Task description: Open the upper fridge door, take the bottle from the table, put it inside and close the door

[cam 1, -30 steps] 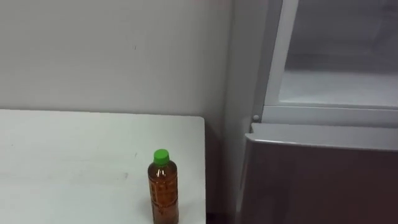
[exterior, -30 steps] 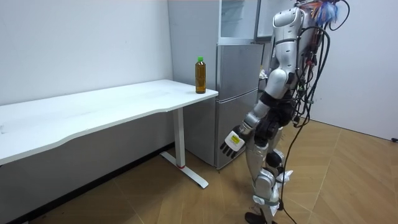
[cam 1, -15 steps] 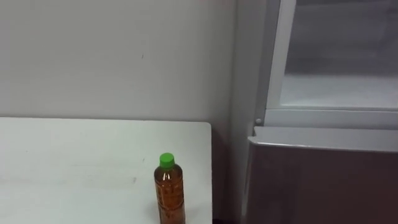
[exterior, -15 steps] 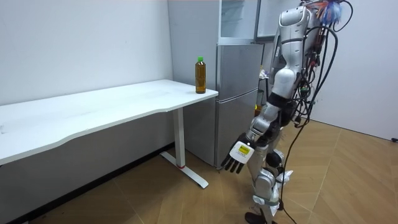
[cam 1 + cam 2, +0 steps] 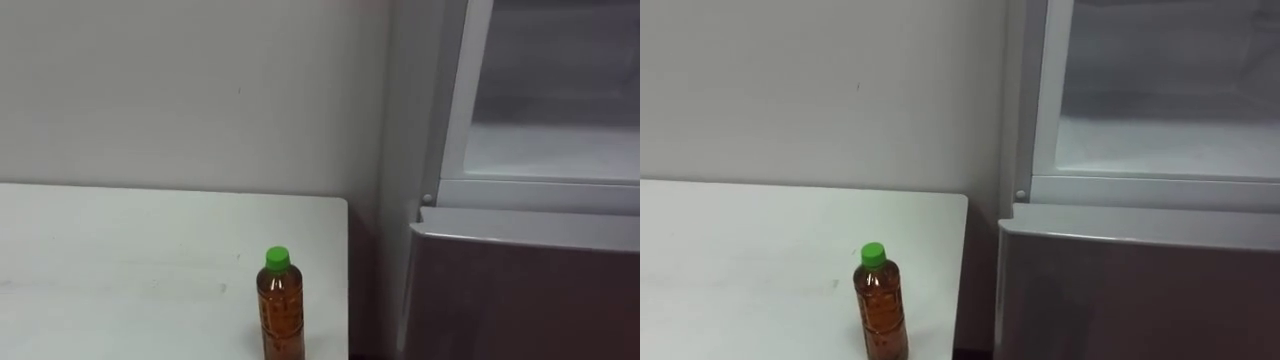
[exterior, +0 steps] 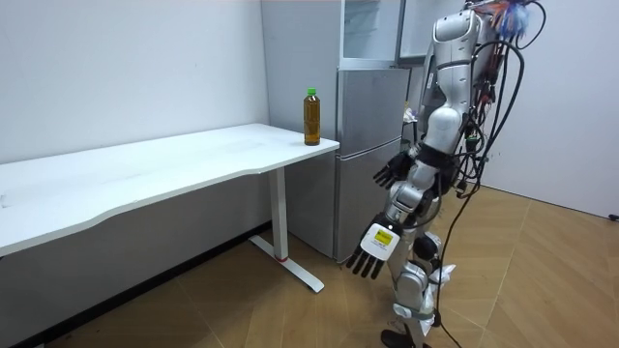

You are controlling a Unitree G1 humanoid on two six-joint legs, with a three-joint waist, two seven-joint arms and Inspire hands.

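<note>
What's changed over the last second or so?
The left hand has sunk lower beside the legs, fingers open. The right hand has risen in front of the lower door of the fridge, also open. Nothing was grasped. The bottle stays upright near the corner of the table.
</note>
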